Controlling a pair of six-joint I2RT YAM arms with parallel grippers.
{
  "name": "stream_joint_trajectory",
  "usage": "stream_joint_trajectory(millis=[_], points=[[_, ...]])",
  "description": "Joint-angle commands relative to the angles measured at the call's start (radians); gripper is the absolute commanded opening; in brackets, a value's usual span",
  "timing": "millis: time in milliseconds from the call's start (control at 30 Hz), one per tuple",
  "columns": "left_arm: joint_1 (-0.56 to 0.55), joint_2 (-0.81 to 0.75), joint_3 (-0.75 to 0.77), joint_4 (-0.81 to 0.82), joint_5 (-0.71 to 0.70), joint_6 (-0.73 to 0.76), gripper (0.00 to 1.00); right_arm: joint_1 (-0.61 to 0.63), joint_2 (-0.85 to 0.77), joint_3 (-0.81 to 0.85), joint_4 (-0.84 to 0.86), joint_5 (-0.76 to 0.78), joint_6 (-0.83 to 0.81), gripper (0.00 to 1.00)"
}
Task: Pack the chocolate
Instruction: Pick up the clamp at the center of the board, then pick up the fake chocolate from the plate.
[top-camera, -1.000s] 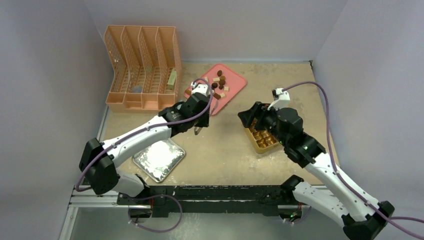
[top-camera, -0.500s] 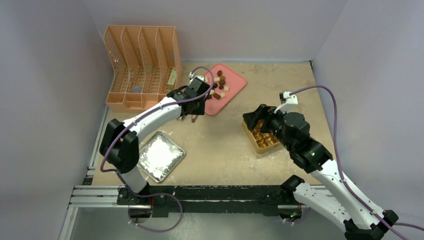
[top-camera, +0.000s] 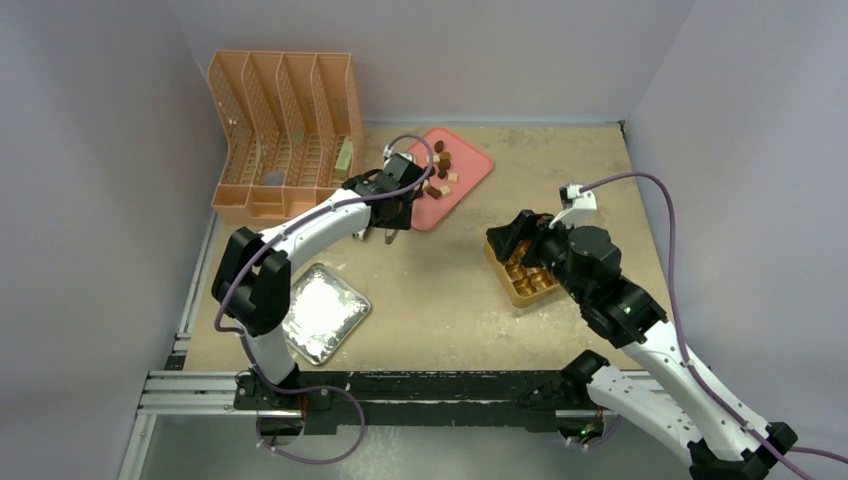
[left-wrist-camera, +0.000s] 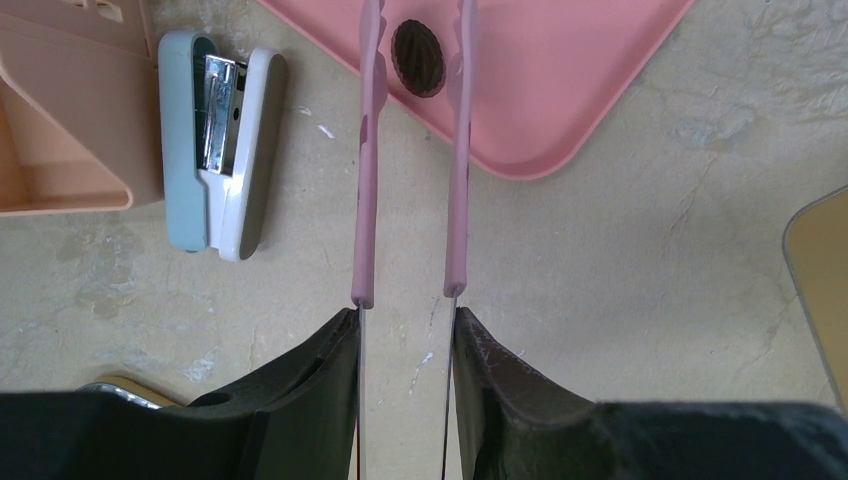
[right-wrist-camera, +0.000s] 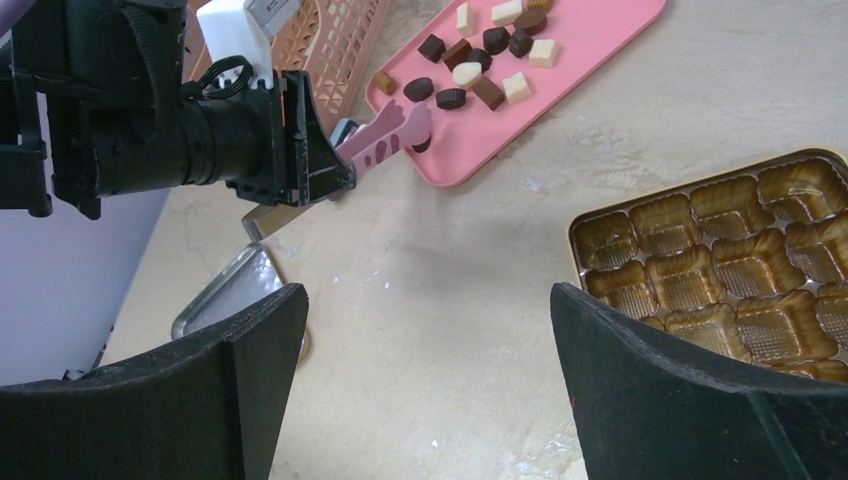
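Our left gripper (left-wrist-camera: 405, 330) clamps the handles of a pair of pink tongs (left-wrist-camera: 365, 200), whose two arms reach out over the near corner of the pink tray (left-wrist-camera: 560, 80). One dark, round, ribbed chocolate (left-wrist-camera: 417, 58) sits between the tong tips; we cannot tell whether they press on it. The other chocolates (right-wrist-camera: 487, 62), dark brown, reddish and cream, lie loose farther back on the same tray. A grey-and-white stapler (left-wrist-camera: 215, 140) lies on the table (right-wrist-camera: 640, 110) just beside the tongs, next to the orange file rack (top-camera: 285, 130). Our right gripper (right-wrist-camera: 425, 300) hangs with its jaws spread wide, holding nothing, at the far left corner of the gold box (right-wrist-camera: 680, 275).
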Motion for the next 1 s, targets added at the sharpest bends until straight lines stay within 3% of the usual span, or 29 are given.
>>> stream_joint_trajectory(millis=[0,300,500,967], points=[[0.009,0.014,0.042,0.024,-0.002,0.023,0.35,-0.003,-0.01,-0.003,0.023,0.025,-0.015,0.93],[0.011,0.044,0.04,0.037,0.012,0.025,0.34,-0.002,-0.01,-0.009,0.024,0.027,-0.014,0.93],[0.011,0.041,0.043,0.042,0.03,0.025,0.27,-0.003,-0.013,-0.013,0.024,0.029,-0.015,0.93],[0.01,-0.046,0.026,0.037,0.072,0.009,0.22,-0.003,-0.018,0.024,0.01,0.027,-0.027,0.93]])
